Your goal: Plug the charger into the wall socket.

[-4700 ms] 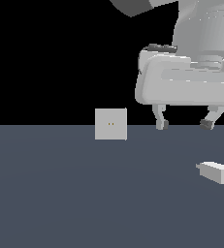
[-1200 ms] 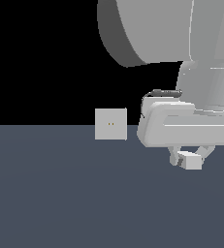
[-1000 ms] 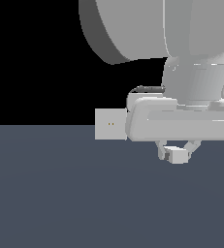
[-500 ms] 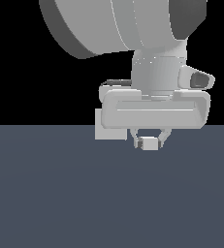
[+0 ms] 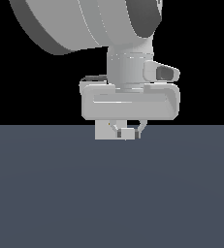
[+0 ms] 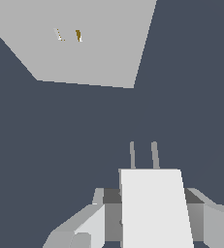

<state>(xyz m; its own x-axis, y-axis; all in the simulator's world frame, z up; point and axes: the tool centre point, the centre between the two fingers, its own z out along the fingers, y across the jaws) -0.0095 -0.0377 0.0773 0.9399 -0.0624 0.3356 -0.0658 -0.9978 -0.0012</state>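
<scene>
Centrally in the exterior view, the gripper (image 5: 127,131) clamps the charger (image 5: 128,133) just above the table (image 5: 111,193), directly before the wall socket (image 5: 104,131), largely hidden behind it.

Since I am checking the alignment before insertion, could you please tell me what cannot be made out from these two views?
- Wall socket, exterior view: mostly hidden behind the end effector; one of its holes cannot be seen.
- Wall socket, wrist view: cut off by the picture's edge.
- Charger, wrist view: its rear end runs out of the picture.
- Gap between the prongs and the socket: neither view settles it.
</scene>
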